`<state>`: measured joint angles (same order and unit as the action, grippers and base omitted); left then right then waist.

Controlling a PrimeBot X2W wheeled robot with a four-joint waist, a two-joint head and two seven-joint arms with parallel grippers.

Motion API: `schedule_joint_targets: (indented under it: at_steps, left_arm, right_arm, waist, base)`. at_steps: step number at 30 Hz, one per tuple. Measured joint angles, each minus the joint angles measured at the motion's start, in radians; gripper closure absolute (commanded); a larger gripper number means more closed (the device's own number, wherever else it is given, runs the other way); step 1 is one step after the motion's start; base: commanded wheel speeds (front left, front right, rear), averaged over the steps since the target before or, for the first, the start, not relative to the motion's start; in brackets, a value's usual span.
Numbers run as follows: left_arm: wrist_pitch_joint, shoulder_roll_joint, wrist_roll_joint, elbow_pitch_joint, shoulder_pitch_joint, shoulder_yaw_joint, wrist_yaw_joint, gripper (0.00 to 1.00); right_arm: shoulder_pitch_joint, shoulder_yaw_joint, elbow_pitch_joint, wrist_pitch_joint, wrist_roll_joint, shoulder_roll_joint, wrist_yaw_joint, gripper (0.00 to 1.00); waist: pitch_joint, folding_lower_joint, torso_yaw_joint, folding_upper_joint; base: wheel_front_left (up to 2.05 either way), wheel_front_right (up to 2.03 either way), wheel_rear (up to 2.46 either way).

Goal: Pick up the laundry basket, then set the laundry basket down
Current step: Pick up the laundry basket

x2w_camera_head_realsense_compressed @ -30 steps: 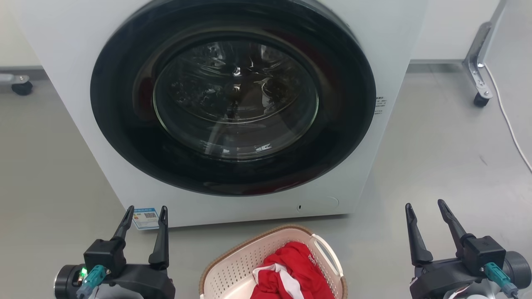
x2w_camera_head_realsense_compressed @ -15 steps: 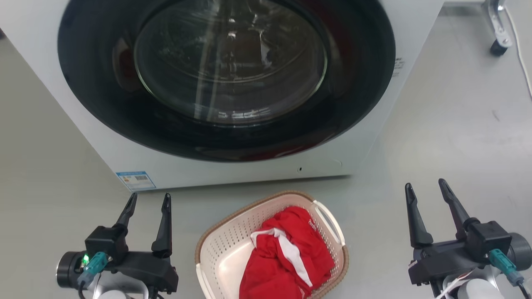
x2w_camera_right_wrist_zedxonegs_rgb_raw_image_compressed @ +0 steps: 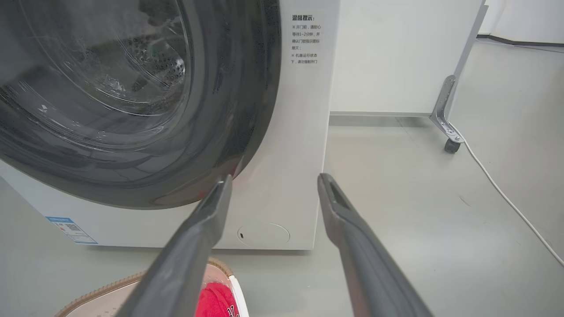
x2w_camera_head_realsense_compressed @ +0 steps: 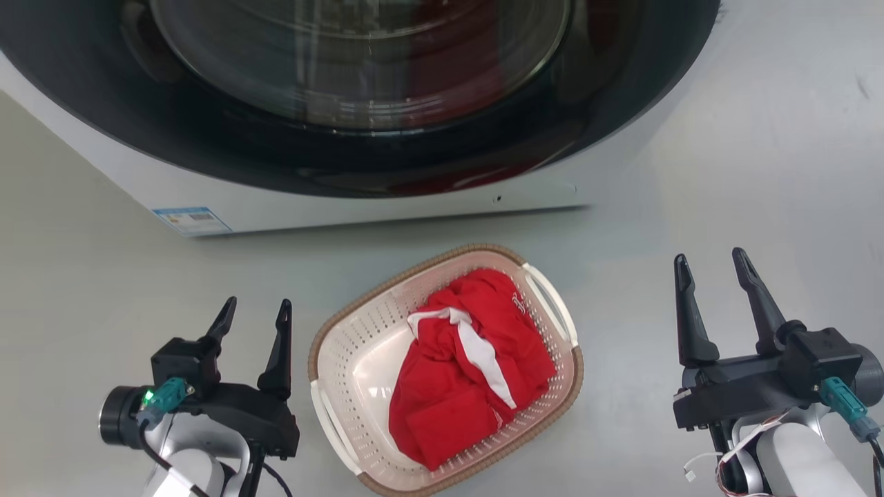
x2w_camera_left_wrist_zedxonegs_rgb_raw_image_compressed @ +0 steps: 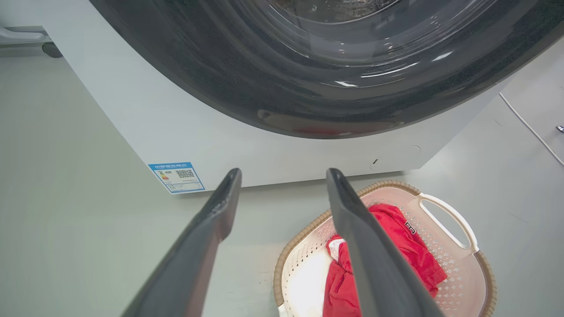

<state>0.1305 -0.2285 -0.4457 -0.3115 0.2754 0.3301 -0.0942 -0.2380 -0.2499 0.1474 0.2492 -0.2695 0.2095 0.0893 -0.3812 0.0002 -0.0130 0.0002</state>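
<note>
Fingers [x2w_camera_head_realsense_compressed: 280, 345] of the left gripper [x2w_camera_head_realsense_compressed: 257, 307] stand spread with nothing between them, dark and long, over bare floor just to the left of the basket. On the other side the right gripper [x2w_camera_head_realsense_compressed: 711, 259] has its two fingers [x2w_camera_head_realsense_compressed: 688, 324] parted as well, empty, and well apart from the basket's right side.

Between the two grippers the rounded-rectangular cream-white perforated plastic laundry basket [x2w_camera_head_realsense_compressed: 352, 345] sits on the pale grey floor [x2w_camera_head_realsense_compressed: 725, 172], close in front of the washing machine's bottom edge and not touched by either gripper. Its brown woven-look rim runs all round, and a white handle [x2w_camera_head_realsense_compressed: 552, 304] shows on the right side, with a second one on the left. A crumpled red garment with a white stripe [x2w_camera_head_realsense_compressed: 469, 366] lies inside, towards the right half, leaving the pale bottom bare on the left.

From the left wrist, the spread fingers frame the basket [x2w_camera_left_wrist_zedxonegs_rgb_raw_image_compressed: 458, 273] at the lower right — one finger crosses in front of the red cloth [x2w_camera_left_wrist_zedxonegs_rgb_raw_image_compressed: 410, 251]. From the right wrist, a corner of the basket's rim [x2w_camera_right_wrist_zedxonegs_rgb_raw_image_compressed: 101, 293] and a bit of red [x2w_camera_right_wrist_zedxonegs_rgb_raw_image_compressed: 213, 301] show at the bottom edge.

Beyond stands the large white front-loading washing machine with a dark round glass door [x2w_camera_head_realsense_compressed: 345, 200], door closed, a small blue label [x2w_camera_head_realsense_compressed: 192, 219] at its lower left corner. Farther right — a white cable [x2w_camera_right_wrist_zedxonegs_rgb_raw_image_compressed: 506, 198] trails across the floor.
</note>
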Motion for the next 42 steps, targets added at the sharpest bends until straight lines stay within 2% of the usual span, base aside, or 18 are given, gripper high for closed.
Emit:
schedule_joint_targets:
  at_steps: [8,16,27,34,42]
  left_arm:
    - [-0.04,0.0,-0.009,-0.047,0.064,-0.005,0.014,0.0]
    - [-0.13,-0.022,-0.054,-0.122,0.129,-0.018,0.035,0.0]
    - [-0.219,-0.048,-0.073,-0.208,0.23,-0.02,0.087,0.0]
    - [-0.252,-0.05,-0.1,-0.274,0.268,-0.021,0.112,0.0]
    - [-0.262,-0.048,-0.119,-0.345,0.315,-0.045,0.112,0.0]
  right_arm:
    - [-0.046,-0.005,-0.012,0.0,-0.003,-0.02,0.003,0.0]
    - [-0.112,-0.013,-0.031,0.0,-0.002,-0.037,0.003,0.0]
    - [-0.199,-0.014,-0.023,0.0,-0.002,-0.058,0.002,0.0]
    - [-0.216,-0.01,-0.001,0.005,-0.002,-0.066,-0.001,0.0]
    - [-0.223,-0.005,0.019,0.007,-0.003,-0.077,-0.01,0.0]
  waist:
    - [-0.119,0.0001,-0.012,0.0]
    - [-0.239,0.0,-0.031,0.0]
    - [-0.393,0.0,-0.067,0.0001]
    - [-0.451,-0.0001,-0.092,0.0]
    - [-0.474,-0.0001,-0.11,0.0]
  base:
    - [0.0,0.0,0.0]
    - [0.0,0.0,0.0]
    - [0.0,0.0,0.0]
    - [0.0,0.0,0.0]
    - [0.0,0.0,0.0]
